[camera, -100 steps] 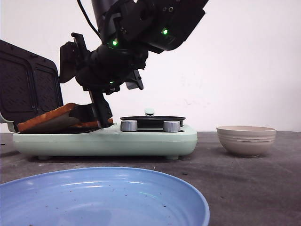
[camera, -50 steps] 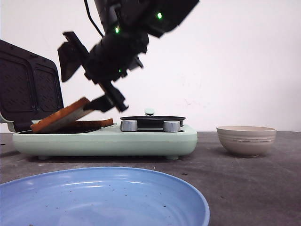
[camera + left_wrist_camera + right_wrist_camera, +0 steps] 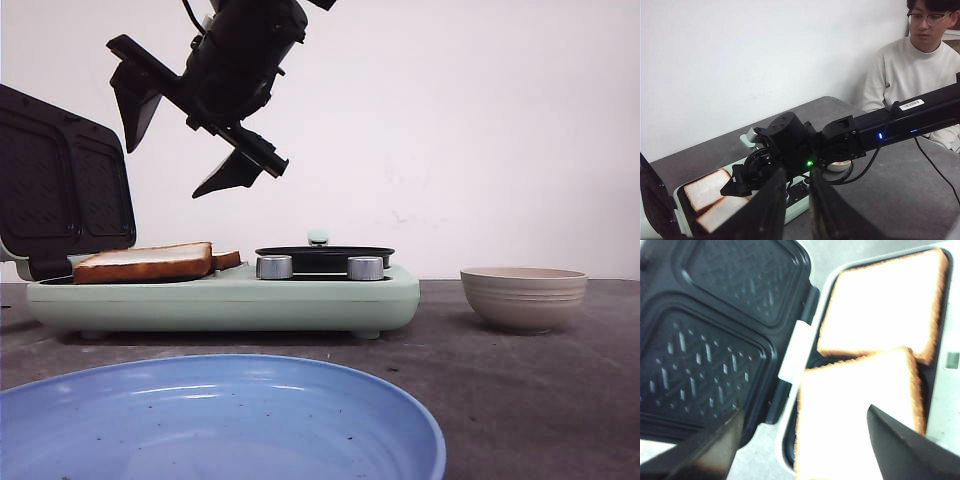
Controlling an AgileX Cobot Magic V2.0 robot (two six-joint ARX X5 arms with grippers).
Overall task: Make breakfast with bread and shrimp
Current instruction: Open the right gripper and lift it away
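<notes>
Sandwich maker (image 3: 300, 295) on table, lid (image 3: 60, 180) raised | blue plate (image 3: 300, 420) in front of sandwich maker | right gripper (image 3: 185, 125) above sandwich maker, jaws spread wide, empty | left gripper (image 3: 792, 210) jaws narrow, empty | bread (image 3: 865, 405) two slices in sandwich maker tray | beige bowl (image 3: 523, 297) right of sandwich maker

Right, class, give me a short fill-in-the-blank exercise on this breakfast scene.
1. Two slices of bread lie on the maker's open ____ plate.
2. The right gripper above them is ____ and holds nothing.
3. The plate nearest the front camera is ____.
4. The beige bowl stands on the ____.

Missing: sandwich; open; blue; table
</notes>
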